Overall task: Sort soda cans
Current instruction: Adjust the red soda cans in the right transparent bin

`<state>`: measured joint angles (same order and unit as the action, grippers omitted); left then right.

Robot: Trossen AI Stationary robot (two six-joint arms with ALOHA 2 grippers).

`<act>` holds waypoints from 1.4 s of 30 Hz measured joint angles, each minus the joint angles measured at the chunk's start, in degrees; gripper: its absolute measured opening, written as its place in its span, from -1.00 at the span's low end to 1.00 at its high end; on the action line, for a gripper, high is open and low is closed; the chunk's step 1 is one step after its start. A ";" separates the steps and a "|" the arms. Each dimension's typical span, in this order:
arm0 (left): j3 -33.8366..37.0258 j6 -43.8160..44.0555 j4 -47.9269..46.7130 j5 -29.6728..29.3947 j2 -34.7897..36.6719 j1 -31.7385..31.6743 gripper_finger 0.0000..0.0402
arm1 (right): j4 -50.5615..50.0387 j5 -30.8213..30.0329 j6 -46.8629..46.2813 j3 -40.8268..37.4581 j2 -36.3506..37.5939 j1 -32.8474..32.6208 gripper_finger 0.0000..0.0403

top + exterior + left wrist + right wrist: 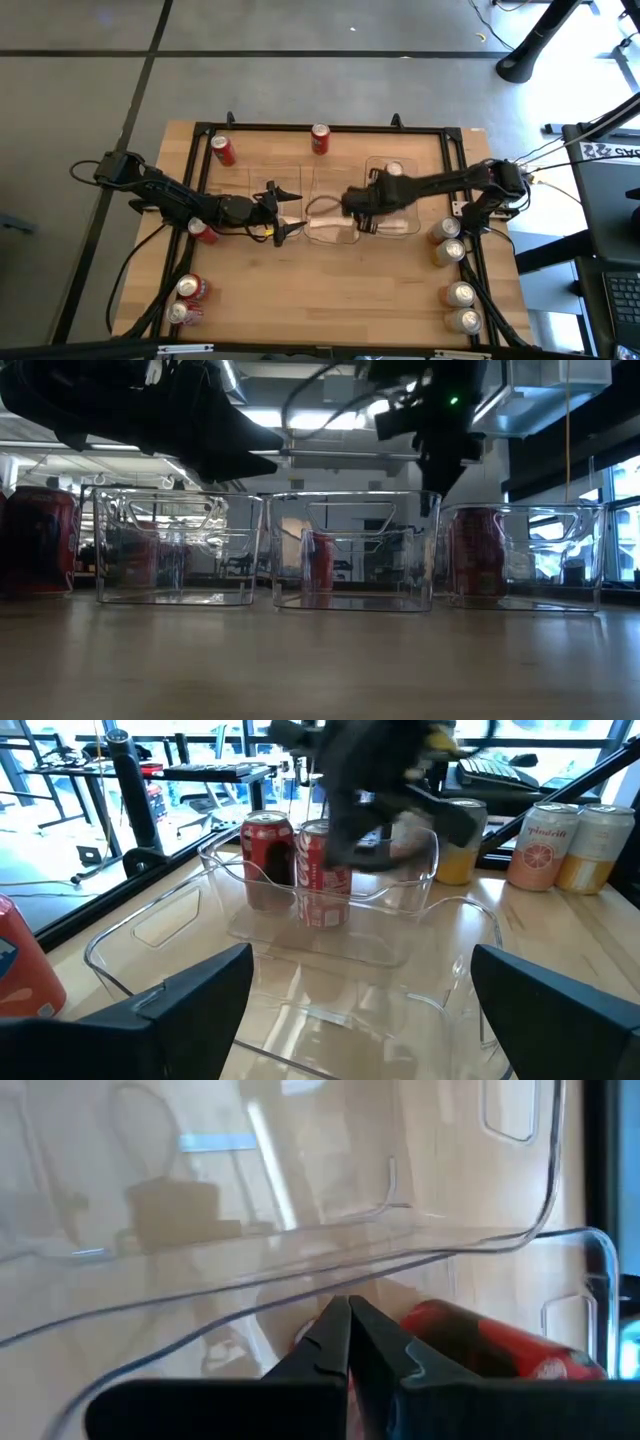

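My right gripper (352,203) sits near the centre of the overhead frame, over the clear bins (335,225), fingers pinched together on nothing. My left gripper (285,205) is just left of centre with its fingers spread wide and empty, pointing at the same bins.

The cans are scattered. Two red cans stand in the bin right of centre; another red can (320,139) stands at the top middle of the table. Two more red ones (203,232) are at the upper left (223,150) and beside my left arm, and a pair (186,299) at the lower left. The pale cans (455,270) cluster down the right edge.

I judge these cans light, thin-walled and smooth, so they would dent or slip under a hard squeeze. I would grip across the middle of the body, firmly but gently
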<state>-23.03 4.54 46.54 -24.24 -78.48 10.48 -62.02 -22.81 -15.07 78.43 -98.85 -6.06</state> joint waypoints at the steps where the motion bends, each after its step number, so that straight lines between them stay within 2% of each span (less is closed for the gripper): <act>1: 0.00 0.00 0.01 0.01 0.00 0.00 0.81 | -0.52 -1.51 -1.27 -0.21 0.00 -1.57 -0.96; 7: 0.00 -0.02 0.01 0.01 0.00 0.00 0.81 | -4.15 -11.74 -10.04 -4.37 0.02 -8.73 -0.96; 11: 0.00 -0.01 -0.01 0.01 0.00 0.02 0.81 | -3.68 -15.09 -11.70 -8.00 0.02 -10.25 -0.96; 20: 0.00 0.01 0.00 0.01 0.00 0.00 0.81 | 2.38 -15.12 -9.27 -11.82 0.05 -7.45 -0.96; 24: 0.00 0.00 0.01 -0.01 0.00 0.00 0.81 | 6.63 -13.15 -6.79 -13.56 0.13 -6.24 -0.96; 37: 0.00 0.02 -0.01 0.01 0.00 0.03 0.81 | 0.07 -14.94 -8.49 -14.36 0.11 -5.52 -0.96; 42: 0.00 0.17 -0.01 0.01 0.00 0.04 0.81 | -0.32 -11.06 -8.69 -10.46 0.52 -5.97 -0.96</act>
<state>-23.03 4.71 46.52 -24.23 -78.48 10.52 -62.34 -33.86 -23.76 67.96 -98.32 -12.03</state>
